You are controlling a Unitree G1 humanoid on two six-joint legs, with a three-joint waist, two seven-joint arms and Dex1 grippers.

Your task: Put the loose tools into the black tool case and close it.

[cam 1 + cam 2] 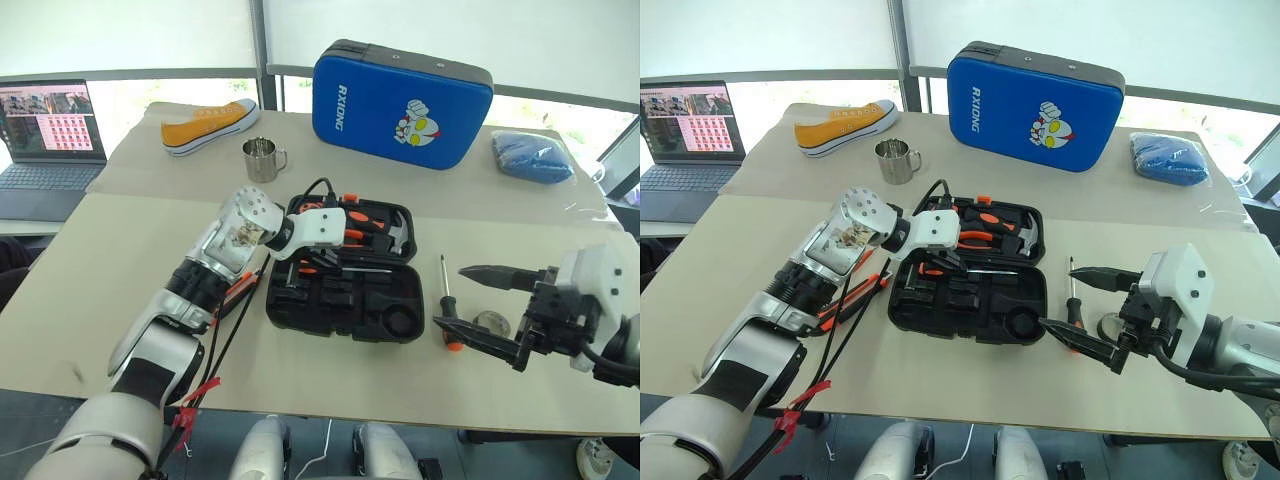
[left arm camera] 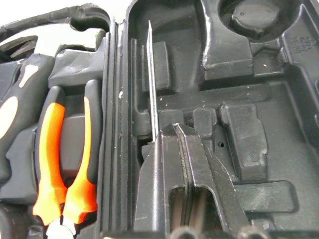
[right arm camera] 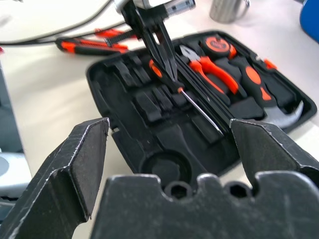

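The left gripper point(image 3: 167, 64) is clenched on a screwdriver point(image 3: 199, 109), its two black fingers pinched together where the handle meets the shaft, over the near half of the black tool case point(image 1: 345, 290). The wrist bends so the fingers point down and toward the robot's right, and the forearm reaches in over the left part of the table's near edge, crossing above the case's left side. In the left wrist view the thin metal shaft runs along the ridge next to the hinge, above the empty moulded slots.

The right gripper point(image 1: 478, 305) hangs with its fingers spread wide and nothing between them, pointing leftward and slightly down, just right of the case. Below it on the table lie a second screwdriver point(image 1: 447, 300), with its orange end toward the near edge, and a small round tape roll point(image 1: 490, 323).

The case lies open and flat at the table's middle; its far half holds orange-handled pliers point(image 3: 212, 67), a hammer point(image 1: 398, 235) and a tape measure point(image 3: 215, 44). A black-orange utility knife point(image 3: 89, 46) lies on the table left of the case.
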